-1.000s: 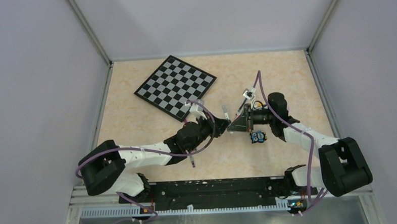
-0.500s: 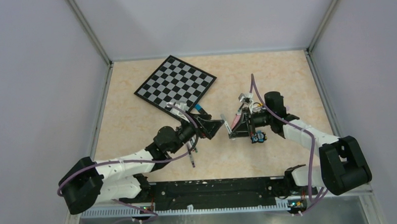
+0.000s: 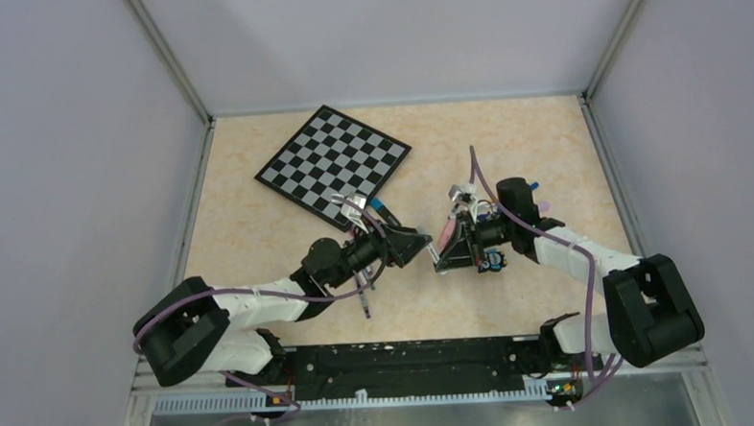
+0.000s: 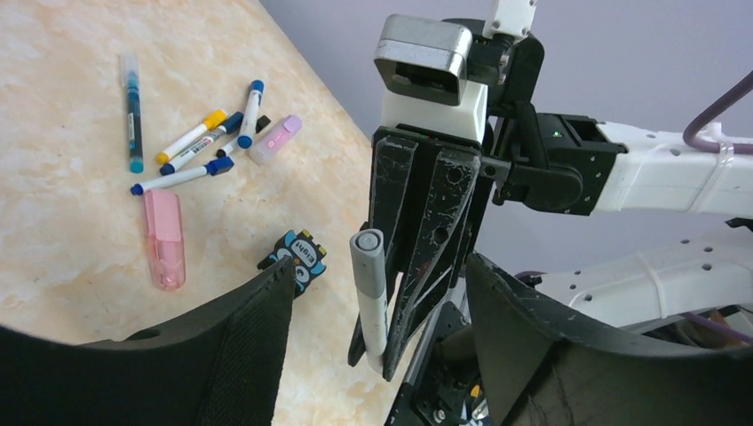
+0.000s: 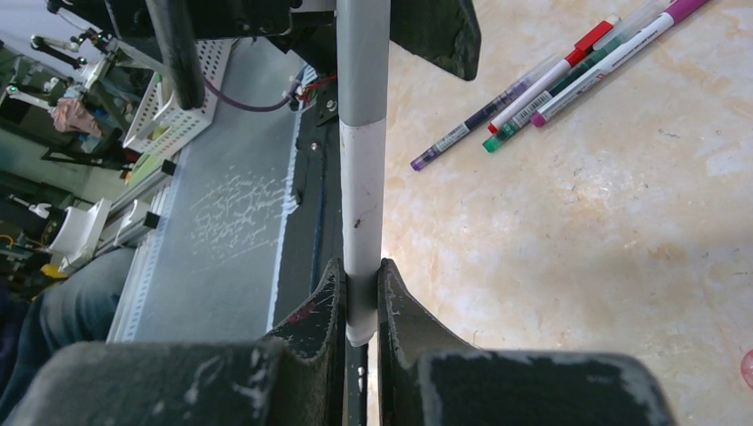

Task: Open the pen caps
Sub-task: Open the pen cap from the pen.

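Note:
My right gripper (image 5: 360, 266) is shut on the lower end of a white pen (image 5: 364, 204) and holds it above the table. The pen's grey cap (image 5: 362, 62) is on and points at my left gripper (image 4: 380, 266). The left gripper is open, its fingers (image 4: 240, 337) spread wide on both sides of the grey cap (image 4: 367, 257) without touching it. In the top view the two grippers face each other, left (image 3: 418, 242) and right (image 3: 439, 256), a small gap apart.
Several capped pens (image 4: 191, 151), a pink highlighter (image 4: 164, 238) and the owl figure (image 4: 296, 257) lie on the table beyond the right gripper. More pens (image 5: 533, 98) lie near the left arm. The checkered board (image 3: 333, 163) lies at the back left.
The left gripper drew back from the right gripper, opened, then moved a little closer again. The right gripper shifted slightly toward me and still holds the pen with the cap on.

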